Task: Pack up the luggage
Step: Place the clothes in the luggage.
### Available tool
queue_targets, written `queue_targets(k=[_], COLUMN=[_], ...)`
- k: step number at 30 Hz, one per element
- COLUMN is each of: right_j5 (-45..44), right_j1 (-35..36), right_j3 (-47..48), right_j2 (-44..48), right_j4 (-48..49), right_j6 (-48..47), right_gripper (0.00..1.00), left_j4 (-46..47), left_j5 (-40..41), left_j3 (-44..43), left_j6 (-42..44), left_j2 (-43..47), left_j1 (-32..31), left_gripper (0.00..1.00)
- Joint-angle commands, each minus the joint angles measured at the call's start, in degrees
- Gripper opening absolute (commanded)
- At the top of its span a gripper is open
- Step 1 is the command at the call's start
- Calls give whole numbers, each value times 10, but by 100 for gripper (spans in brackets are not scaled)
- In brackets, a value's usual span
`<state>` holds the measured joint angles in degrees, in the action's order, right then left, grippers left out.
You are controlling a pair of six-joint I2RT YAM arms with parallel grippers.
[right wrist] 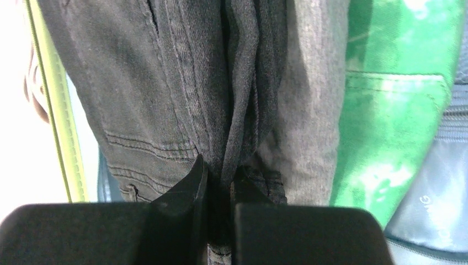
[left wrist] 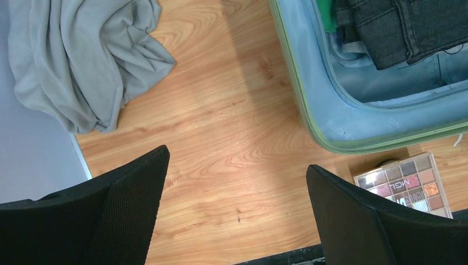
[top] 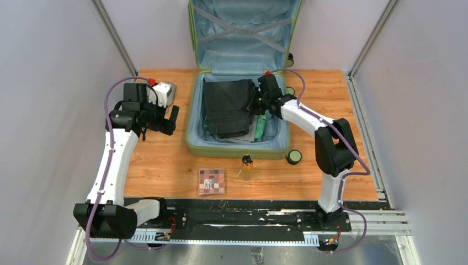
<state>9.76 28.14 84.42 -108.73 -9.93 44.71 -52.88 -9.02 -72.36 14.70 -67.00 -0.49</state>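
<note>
The large light-green ribbed hard-shell luggage [top: 237, 149] lies open at mid-surface. Its lid stands propped against the back wall, so the blue-lined tray can be reached from above. The right pincer [right wrist: 221, 171] is pinched tight on a fold of the dark grey denim garment [right wrist: 165, 83] inside the tray, probably to tug it flat beside the green fabric piece [right wrist: 397, 110]. The left pincer [left wrist: 237, 160] hangs spread wide, holding nothing, over the bare wooden surface [left wrist: 232, 110] between the crumpled pale grey cloth [left wrist: 83, 55] and the luggage's left wall. That gap leaves it free room, while the tray's rim hems in the right arm.
</note>
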Motion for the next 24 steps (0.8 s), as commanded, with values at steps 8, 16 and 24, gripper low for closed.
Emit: queue_targets(k=[8, 16, 24], right_j5=[-54, -70, 76], right_j1=[13, 12, 33], right_j3=[6, 37, 204], right_j2=[-18, 81, -33], right_j4=[-70, -112, -77], right_j6=[-12, -68, -89], right_gripper=[23, 87, 69], left_j4=[-7, -7, -6], left_j5=[-10, -12, -18], left_j3=[-11, -5, -8], left_j6=[-2, 6, 1], left_j2=[5, 15, -11], left_j1=[3, 3, 3], left_gripper=[100, 100, 100])
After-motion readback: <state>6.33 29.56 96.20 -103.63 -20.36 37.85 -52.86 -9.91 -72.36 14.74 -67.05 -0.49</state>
